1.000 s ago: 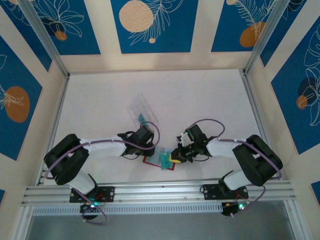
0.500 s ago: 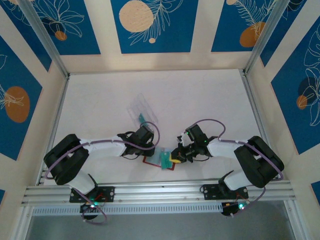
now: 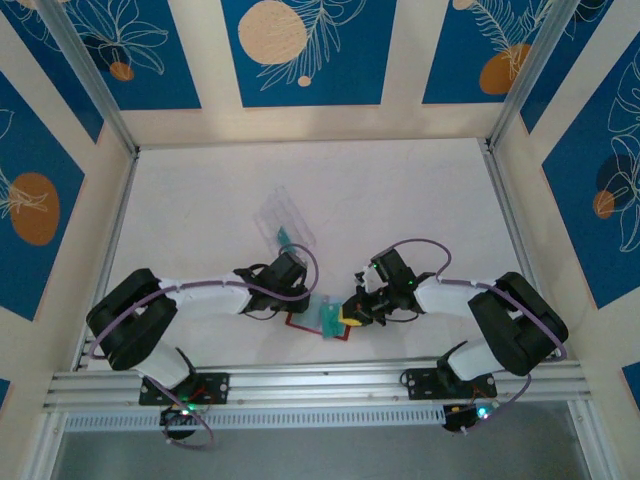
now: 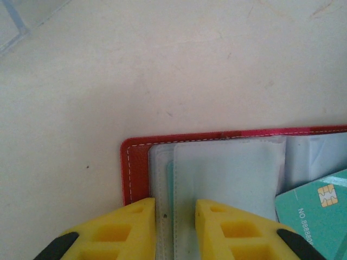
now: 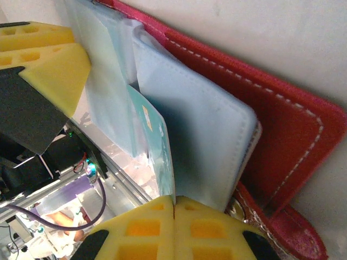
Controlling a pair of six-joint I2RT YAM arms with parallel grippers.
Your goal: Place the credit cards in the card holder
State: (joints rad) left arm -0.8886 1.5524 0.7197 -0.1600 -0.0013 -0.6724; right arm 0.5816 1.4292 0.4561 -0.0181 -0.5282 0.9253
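Right gripper (image 5: pixel 173 201): yellow fingers pressed together, clamped on the lower edge of a thin teal-green rectangular credit card (image 5: pixel 158 145). The right wrist view shows this card nearly edge-on, rising from the fingertips, with a gold chip on its face. It sits between two of the pale translucent plastic sleeves (image 5: pixel 200 135) of the small flat red folding card holder (image 5: pixel 293 135). Whether the card is inside a pocket or only between two sleeves cannot be told.

Left gripper (image 4: pixel 174 216): yellow fingers a narrow gap apart, set over the left end of the card holder. The sleeve edges run into that gap. Whether the fingers pinch a sleeve or only press on it cannot be told.

Card holder: lying open on the white tabletop (image 4: pixel 108 81), near the front edge of the table. In the top view it lies between the left gripper and the right gripper. The cover is red with pale stitching along the rim and has a rounded corner. In the left wrist view the held card appears at the lower right, tilted and overlapping the sleeves, with its chip and a row of digits showing. A narrow teal strip shows at the left edge of the front sleeve; what it belongs to cannot be told.

Clear transparent plastic case (image 3: pixel 287 215): on the table beyond the left gripper, apart from the card holder. A second teal-green card (image 3: pixel 284 238) shows at its near end.
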